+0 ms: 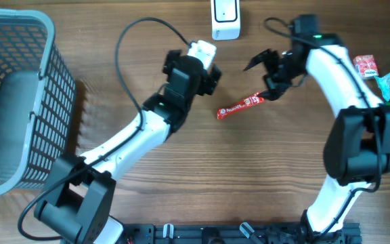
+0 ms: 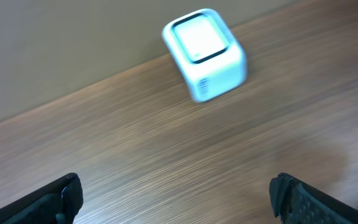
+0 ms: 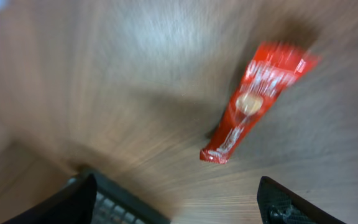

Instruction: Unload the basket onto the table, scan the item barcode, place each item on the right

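Red snack bar [image 1: 240, 106] lying on wooden table [image 1: 249, 176], right hand [image 1: 263, 76] spread near it holding nothing, left hand [image 2: 176, 198] wide, empty

A slim red bar [image 1: 240, 106] with white lettering lies flat and slanted near the middle of the tabletop [image 1: 249, 176]. A white, boxy scanner [image 1: 225, 19] with a dark-rimmed window stands by the far edge, well apart from the bar.

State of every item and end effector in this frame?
left end effector: open, empty.
right end effector: open, empty.
red snack bar: lying flat on table, ungripped.
scanner: standing on table, untouched.
basket: upright, nothing visible inside.
small packets: lying at right table edge.
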Robot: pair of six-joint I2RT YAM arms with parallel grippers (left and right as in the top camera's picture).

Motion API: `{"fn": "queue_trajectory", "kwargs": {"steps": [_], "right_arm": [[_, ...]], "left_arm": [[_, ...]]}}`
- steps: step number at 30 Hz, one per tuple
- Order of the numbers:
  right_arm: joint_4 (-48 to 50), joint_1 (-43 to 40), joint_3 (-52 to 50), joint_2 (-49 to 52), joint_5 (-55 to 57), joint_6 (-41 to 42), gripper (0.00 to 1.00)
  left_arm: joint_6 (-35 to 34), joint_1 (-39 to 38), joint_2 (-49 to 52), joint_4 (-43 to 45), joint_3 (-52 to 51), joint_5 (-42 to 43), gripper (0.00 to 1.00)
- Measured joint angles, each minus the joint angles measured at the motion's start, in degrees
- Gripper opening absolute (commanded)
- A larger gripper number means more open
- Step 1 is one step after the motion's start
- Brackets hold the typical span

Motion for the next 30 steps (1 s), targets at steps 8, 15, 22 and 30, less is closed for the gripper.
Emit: {"fn": "queue_trajectory", "kwargs": {"steps": [8, 15, 22, 30], "right_arm": [[-1.2, 5.8, -0.1, 0.0, 10.5, 10.9, 0.69], [-0.9, 6.8, -1.1, 1.4, 12.9, 13.9, 0.68], [3.1, 9.6, -1.2, 6.6, 12.8, 14.1, 0.54], [2.7, 12.2, -1.5, 8.1, 13.1, 14.3, 0.52]], "left_arm": [[0.2, 3.0, -0.3, -4.9, 0.0, -0.7, 1.0], [0.2, 3.0, -0.3, -6.0, 0.0, -0.7, 1.0], [0.2, 4.4, -0.3, -6.2, 0.0, -0.7, 1.0], [0.2, 7.9, -0.3, -9.1, 0.0, -0.7, 1.0]]}}
